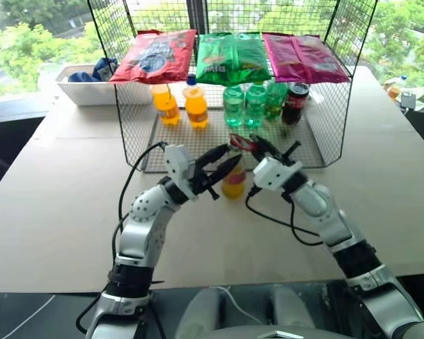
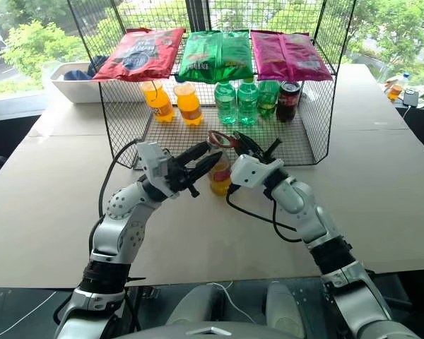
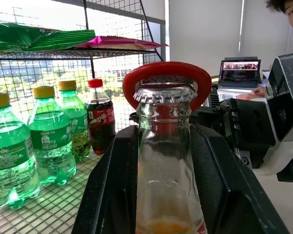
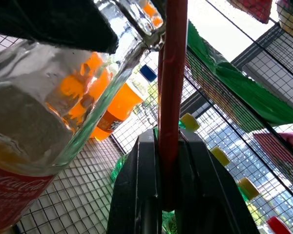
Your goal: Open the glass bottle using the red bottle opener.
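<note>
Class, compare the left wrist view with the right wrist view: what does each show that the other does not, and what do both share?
Left wrist view alone: the crown cap framed by the red bottle opener loop, a dark cola bottle, a laptop. Right wrist view alone: orange soda bottles, the opener's handle clamped in the right gripper. Both: the glass bottle, held by the left gripper, and the wire rack.

The nearest green plastic bottle (image 3: 10,151) with a yellow cap carries a green label reading "Sprite". The red label band of the clear glass bottle (image 4: 49,122) bears white script reading "Coca-Cola". Other labels are unreadable.
</note>
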